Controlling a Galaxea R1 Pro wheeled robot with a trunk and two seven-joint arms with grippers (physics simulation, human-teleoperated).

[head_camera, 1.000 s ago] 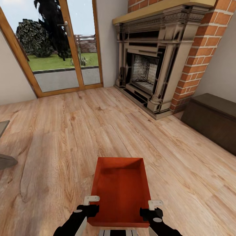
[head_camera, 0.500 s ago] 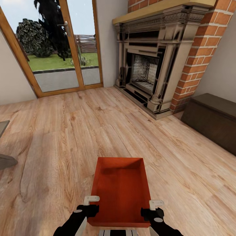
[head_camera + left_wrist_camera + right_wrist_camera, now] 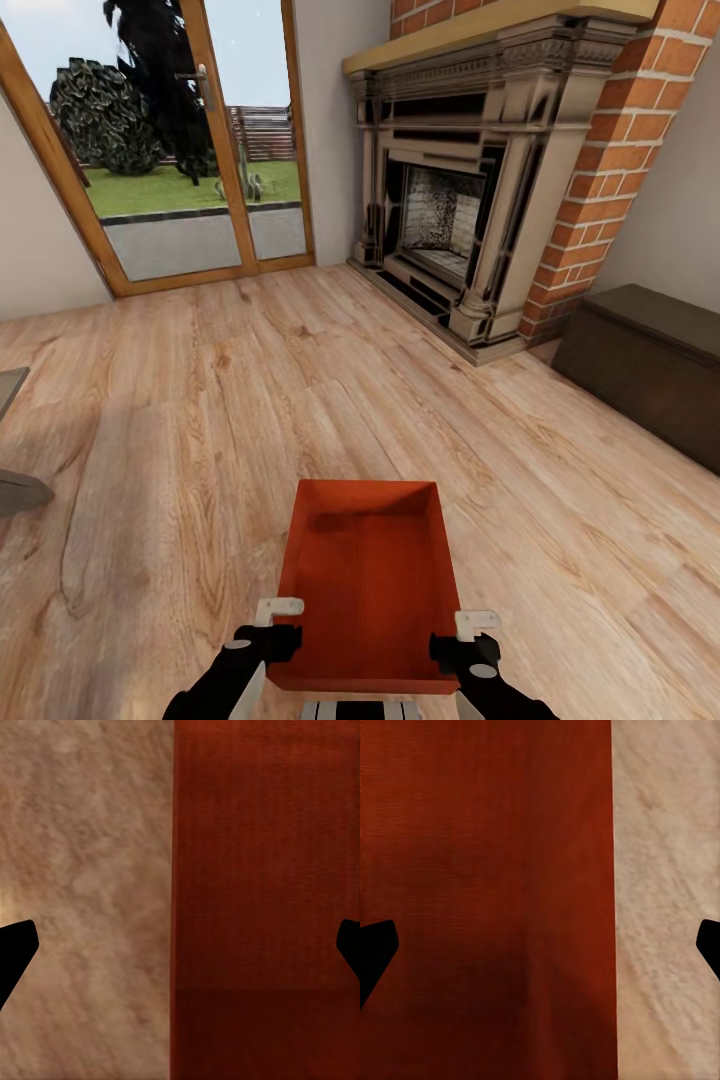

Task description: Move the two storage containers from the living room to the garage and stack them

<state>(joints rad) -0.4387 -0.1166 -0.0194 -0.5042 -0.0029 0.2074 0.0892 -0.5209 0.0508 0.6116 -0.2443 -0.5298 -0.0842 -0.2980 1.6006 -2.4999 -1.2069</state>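
1. Orange-red, shallow rectangular storage container (image 3: 368,590) with thin plain walls and no lid sits low in the middle of the head view, its long side running away from the robot.
2. Its inside holds nothing; a finely ribbed flat bottom and four low walls are visible, with shadow along the far wall.
3. It is in the living room, over the light wood-plank floor (image 3: 200,420); whether it rests on the planks or is lifted off them cannot be told.
4. The left gripper (image 3: 272,622) is at the container's near left corner, and the right gripper (image 3: 468,635) at its near right corner.
5. In the left wrist view, the container's left wall (image 3: 174,900) runs between two dark, widely spread fingertips (image 3: 13,949), so those fingers straddle the wall without pinching it.
6. In the right wrist view, the right wall (image 3: 612,900) likewise runs between spread fingertips (image 3: 375,945), with red on one side and wood planks on the other.
7. Beyond the container stand wood-framed glass doors (image 3: 190,150), a carved fireplace (image 3: 450,190) set in red brick (image 3: 620,150), and a dark brown chest (image 3: 645,360) at the right.
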